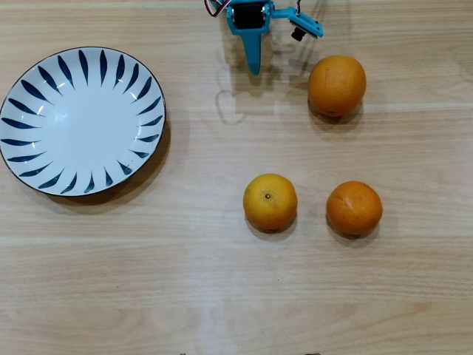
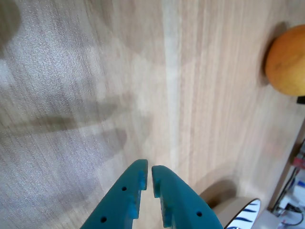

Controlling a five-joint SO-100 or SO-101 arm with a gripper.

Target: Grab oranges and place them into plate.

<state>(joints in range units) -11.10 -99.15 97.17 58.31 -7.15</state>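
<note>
Three oranges lie on the wooden table in the overhead view: a larger one (image 1: 337,86) at the upper right, a yellower one with a stem dot (image 1: 270,201) at centre, and one (image 1: 355,208) to its right. The white plate with dark blue strokes (image 1: 44,174) sits empty at the left. My blue gripper (image 1: 253,68) is at the top edge, left of the larger orange and apart from it. In the wrist view the gripper (image 2: 148,170) has its jaws nearly together and empty, with one orange (image 2: 288,62) at the right edge and a sliver of the plate (image 2: 245,217) at the bottom.
Bare wooden table lies between the plate and the oranges and along the front. Cables and clutter (image 2: 290,191) show at the right edge of the wrist view, off the table.
</note>
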